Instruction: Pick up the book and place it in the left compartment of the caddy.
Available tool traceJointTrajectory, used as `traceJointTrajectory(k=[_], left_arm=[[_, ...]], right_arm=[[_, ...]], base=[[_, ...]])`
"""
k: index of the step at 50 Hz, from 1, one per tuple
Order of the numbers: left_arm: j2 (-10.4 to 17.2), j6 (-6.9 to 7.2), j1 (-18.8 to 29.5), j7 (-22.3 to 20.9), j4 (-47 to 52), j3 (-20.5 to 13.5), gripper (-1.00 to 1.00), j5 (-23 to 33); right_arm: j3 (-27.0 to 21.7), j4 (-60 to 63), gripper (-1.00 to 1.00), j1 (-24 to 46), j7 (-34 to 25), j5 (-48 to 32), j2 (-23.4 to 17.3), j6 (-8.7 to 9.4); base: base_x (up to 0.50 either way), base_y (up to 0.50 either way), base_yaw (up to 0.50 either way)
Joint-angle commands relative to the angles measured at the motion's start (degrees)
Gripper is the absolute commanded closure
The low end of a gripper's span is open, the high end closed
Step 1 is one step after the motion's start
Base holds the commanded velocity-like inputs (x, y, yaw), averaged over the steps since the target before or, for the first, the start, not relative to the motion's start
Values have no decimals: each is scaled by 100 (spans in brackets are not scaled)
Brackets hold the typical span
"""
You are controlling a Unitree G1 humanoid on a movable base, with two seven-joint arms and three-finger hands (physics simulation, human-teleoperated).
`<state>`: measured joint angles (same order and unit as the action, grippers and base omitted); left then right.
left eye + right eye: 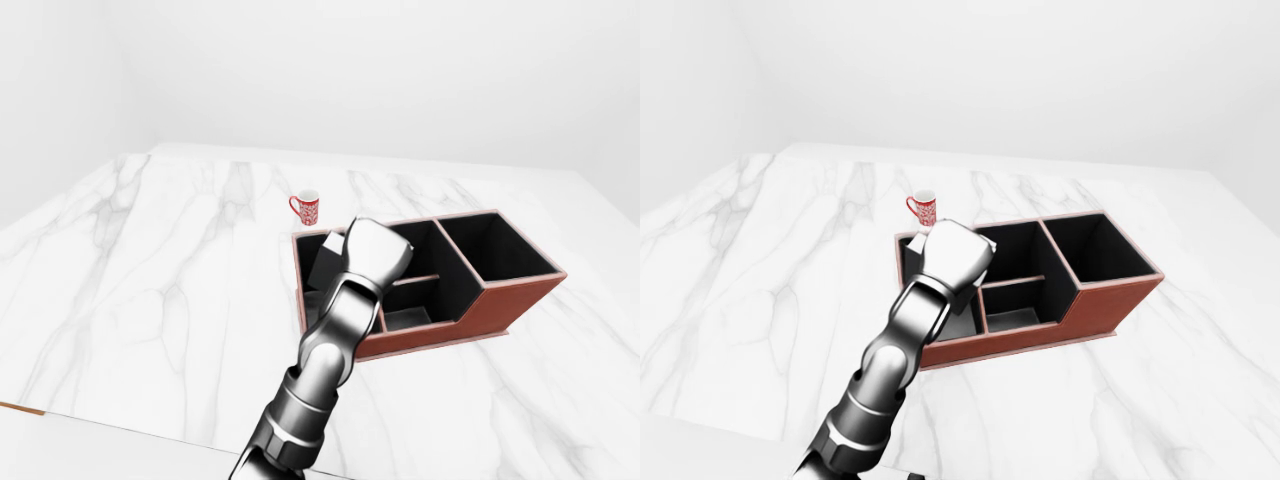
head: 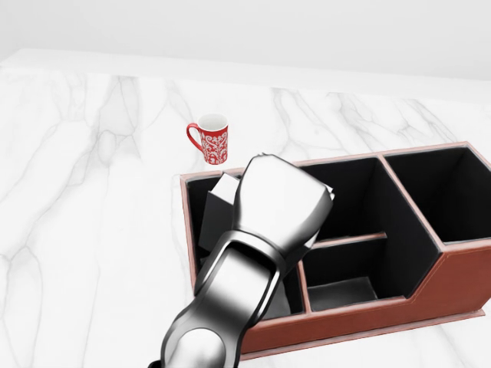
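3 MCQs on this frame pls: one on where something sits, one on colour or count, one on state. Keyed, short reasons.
1. The mug stands:
A. inside the caddy
B. on the marble, beyond the caddy's left end
C. on the book

2. The caddy's outer wall is:
A. reddish-brown
B. blue
C. green

3. The pale book is:
A. flat on the marble
B. tilted, held above the left compartment
C. in the right compartment

Key: 1 B, it stands apart on the table. 2 A, brown wall, black lining. 3 B, its corner shows beside the hand, above the rim.

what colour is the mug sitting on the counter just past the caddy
The mug is red with a white patterned design and a white inside, clearest in the head view.
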<state>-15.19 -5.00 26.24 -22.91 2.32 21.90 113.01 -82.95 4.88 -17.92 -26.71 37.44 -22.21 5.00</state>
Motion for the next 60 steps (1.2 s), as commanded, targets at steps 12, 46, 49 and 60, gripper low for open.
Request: traceJointTrajectory(k=[12,46,49,60], left_arm=[[113,0,31,623,-746,-156,100,-336],[402,0,597,1712,-2856,-522,100,-1230],[421,0,703,1884,-3212,-556,100,-1258],[479,76,1040,2510,-4372,-639,100,-1407]], right_arm=[[5,4,-100,-10,-9,-5,5,0],[26,21,-100,-5,-16,-29,26,0],[10,37,-100,-7,-16,-25,22,0],[-2,44,-100,-20,-21,-15,25,0]], base=[[0,0,0],[0,0,0],[0,0,0],[0,0,0]])
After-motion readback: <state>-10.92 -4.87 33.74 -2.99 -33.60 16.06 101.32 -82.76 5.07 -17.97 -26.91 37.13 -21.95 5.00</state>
